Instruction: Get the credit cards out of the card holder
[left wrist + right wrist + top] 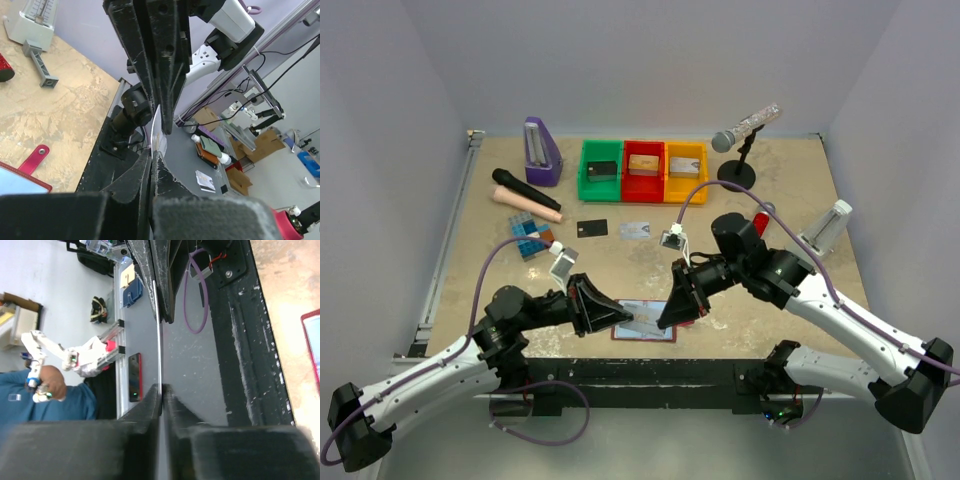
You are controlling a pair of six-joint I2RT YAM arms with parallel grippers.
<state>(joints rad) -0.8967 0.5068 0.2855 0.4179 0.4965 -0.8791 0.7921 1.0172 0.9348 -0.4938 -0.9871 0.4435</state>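
**Both grippers clamp one card above the open card holder**

At the bottom centre of the top view, your left gripper (632, 320) and right gripper (666, 317) meet tip to tip. They are high above the open card holder (645, 334), which lies flat on the desk (620, 270) beside its near edge. Both grippers are closed on the same pale card (159, 131). Each wrist view shows it edge-on, as a thin line running from that gripper's own fingers up into the other's. In the left wrist view, the holder's red snap tab (38, 152) lies at lower left.

Higher in the top view, mid-desk, a black card (592, 228) and a grey card (635, 230) lie flat, near each other but not touching. Beyond them, toward the top of the frame, a row of bins (643, 190) in green, red and yellow stands, each bin holding a small block.
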